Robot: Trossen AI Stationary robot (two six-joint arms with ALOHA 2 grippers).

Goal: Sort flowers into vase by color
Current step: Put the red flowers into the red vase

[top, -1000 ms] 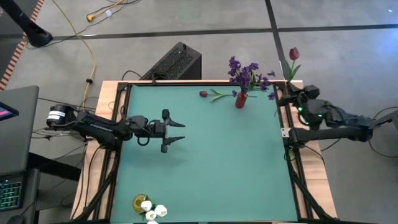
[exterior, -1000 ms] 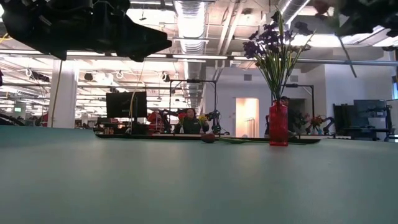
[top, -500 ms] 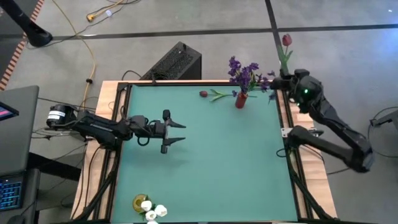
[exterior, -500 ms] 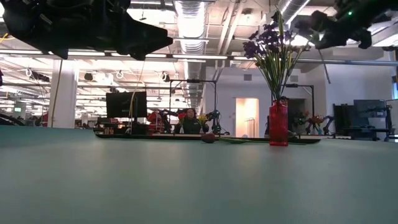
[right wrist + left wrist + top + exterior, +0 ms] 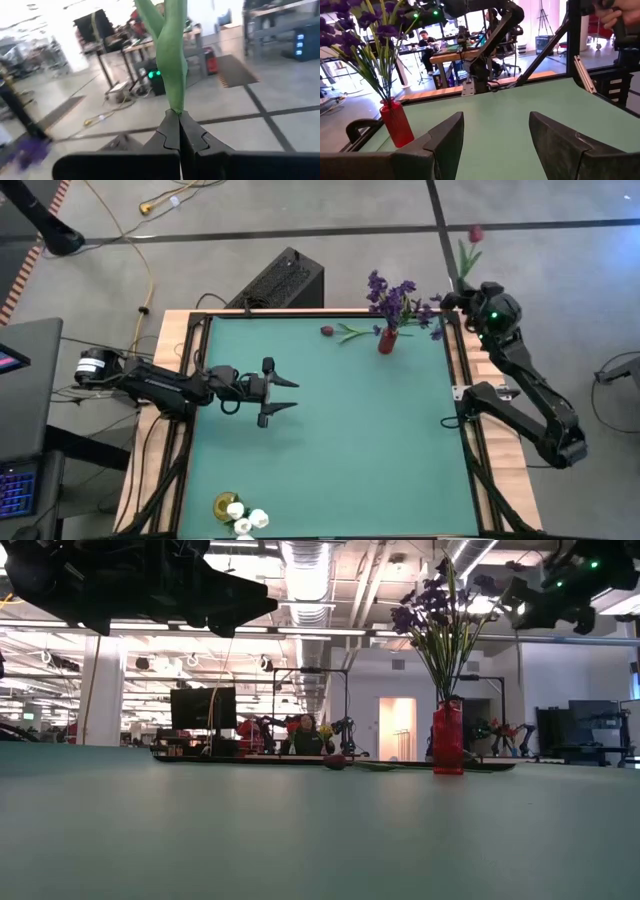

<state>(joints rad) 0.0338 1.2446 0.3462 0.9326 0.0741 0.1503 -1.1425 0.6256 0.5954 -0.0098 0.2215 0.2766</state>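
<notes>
Over the far right corner of the green worktop (image 5: 340, 430): right claw (image 5: 452, 302), clenched on the green stem of a dark red tulip bud flower (image 5: 474, 234); the wrist view shows the stem (image 5: 172, 70) pinched between fully closed fingers, and the bud stands beyond the worktop edge.

Far edge, just beside that claw: small red glass vase (image 5: 387, 340) holding bushy purple sprigs (image 5: 395, 298); upright, seen also in the low view (image 5: 447, 738).

Lying flat on the worktop near the vase: second dark red tulip bud with green stem and leaves (image 5: 342, 332), unsorted.

Near left corner: yellowish vase with white tulip heads (image 5: 240, 513), partly cut by the frame.

Mid-left of worktop: left claw (image 5: 285, 393), released, fingers spread, nothing between them; waiting.

Risks, by judgement: the held stem is thin and gripped low, so the flower may pivot or slip in transit. The only vase within close reach already carries purple, so placing red there would spoil the sort. No vase for red flowers is visible. A swing past the purple sprigs could snag them and topple the narrow vase.
</notes>
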